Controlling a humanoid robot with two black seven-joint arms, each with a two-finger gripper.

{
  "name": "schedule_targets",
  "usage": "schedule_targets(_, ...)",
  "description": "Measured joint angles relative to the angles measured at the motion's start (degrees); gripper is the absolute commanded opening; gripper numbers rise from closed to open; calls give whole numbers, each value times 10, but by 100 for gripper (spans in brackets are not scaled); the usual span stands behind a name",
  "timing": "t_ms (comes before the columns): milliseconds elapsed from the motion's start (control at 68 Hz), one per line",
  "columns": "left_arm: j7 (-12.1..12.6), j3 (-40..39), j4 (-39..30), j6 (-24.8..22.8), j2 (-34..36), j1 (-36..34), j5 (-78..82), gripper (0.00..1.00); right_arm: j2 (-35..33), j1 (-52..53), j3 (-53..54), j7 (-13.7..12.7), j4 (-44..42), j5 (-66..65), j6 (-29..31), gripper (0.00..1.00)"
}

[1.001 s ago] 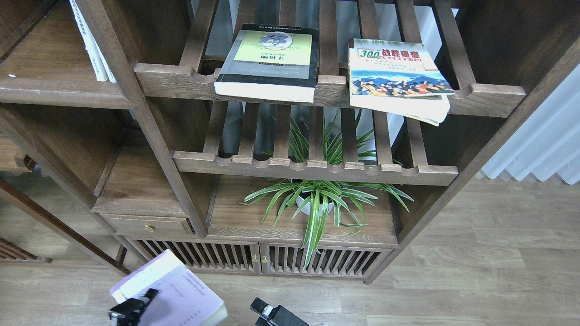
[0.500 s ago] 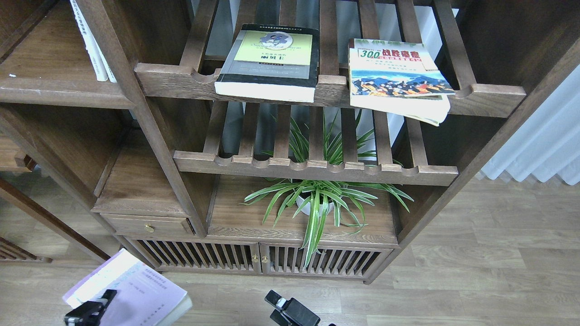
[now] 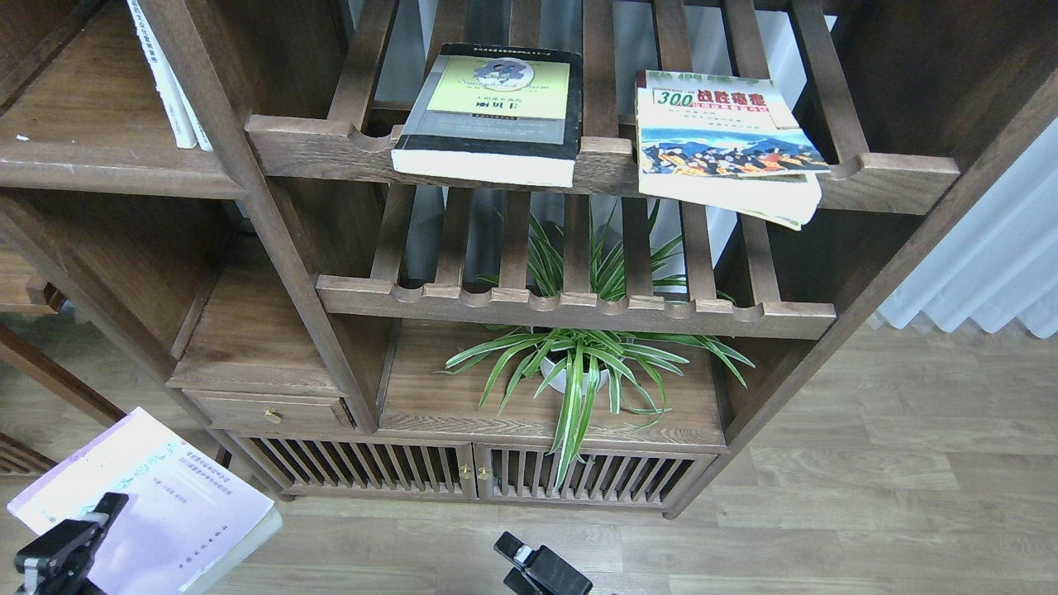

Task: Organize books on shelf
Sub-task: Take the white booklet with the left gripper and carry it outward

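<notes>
My left gripper (image 3: 87, 522) at the bottom left is shut on the pale lavender-white book (image 3: 157, 504), held flat and low in front of the bookcase. The thick black-edged book with a yellow-green cover (image 3: 488, 107) lies flat on the upper slatted rack (image 3: 331, 145). The colourful "300" book (image 3: 727, 140) lies flat to its right and overhangs the front rail. The solid dark-brown shelf (image 3: 107, 161) is at the upper left, far above my left gripper. My right gripper (image 3: 529, 564) is low at the bottom centre, seen small and dark.
Two thin white books (image 3: 165, 78) stand on the solid shelf. A lower slatted rack (image 3: 579, 307) sits under the upper one. A spider plant (image 3: 579, 364) stands on the board below. A small drawer (image 3: 266, 411) and a white curtain (image 3: 992, 264) are also in view.
My left gripper has carried the lavender-white book to the left and slightly up. My right gripper has shifted a little to the right. The two books on the rack have not moved.
</notes>
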Motion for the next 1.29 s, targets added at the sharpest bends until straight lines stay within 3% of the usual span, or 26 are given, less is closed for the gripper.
schedule_targets(309,20,-36,-15,0,1,0,24,11,0,0,1,0,-1,0,0,100)
schedule_targets(1295,37,-105,5,0,-2,8,74,11,0,25,-7,-1,-21,0,0,100)
